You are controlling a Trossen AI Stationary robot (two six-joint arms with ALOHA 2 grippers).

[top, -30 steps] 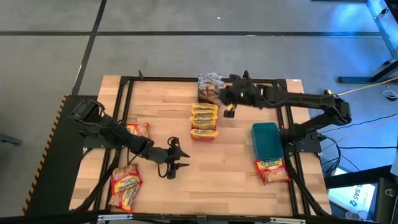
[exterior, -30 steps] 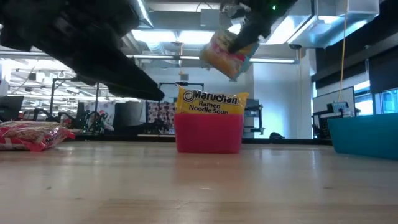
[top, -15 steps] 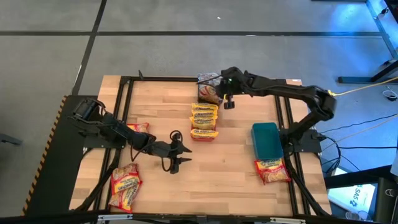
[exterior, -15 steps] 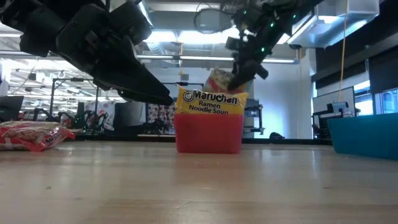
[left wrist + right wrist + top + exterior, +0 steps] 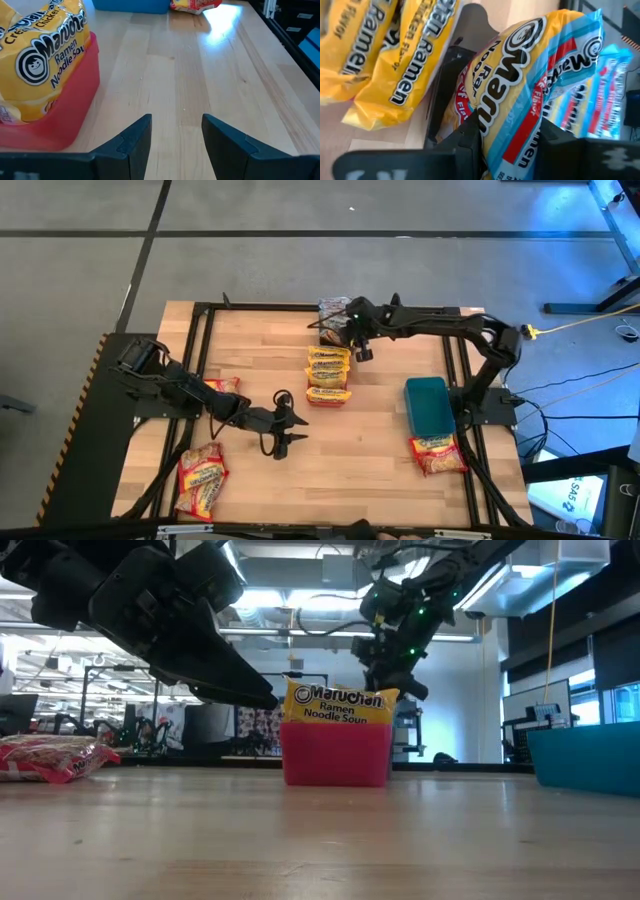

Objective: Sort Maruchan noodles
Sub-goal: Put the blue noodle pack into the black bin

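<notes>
- right gripper (image 5: 352, 328) is way out at the far edge of the table (image 5: 250, 350), jaws clamped on a blue-striped Maruchan packet (image 5: 530, 100). In its wrist view the packet sits squeezed between the two fingers.
- directly past that packet there's a dark bin (image 5: 452, 85) with more blue-striped packs (image 5: 605, 95) in it, so I'd guess that's the drop spot. The held packet's long axis runs roughly along the fingers, pointing down into the bin, so the next move looks like mostly lower-and-release, not much sideways travel.
- next bin toward the front is the red bin (image 5: 335, 752), stuffed with yellow chicken packets (image 5: 329, 367), just beside the dark one. Risk: held packet snagging on those.
- left gripper (image 5: 288, 431) hovers mid-table with jaws apart and nothing in them, red bin off to one side in its wrist view.
- loose packets near the left arm's base (image 5: 202, 480), and another (image 5: 436, 452) just in front of the teal bin (image 5: 428, 402). Left arm is clearly nearer the first lot.
</notes>
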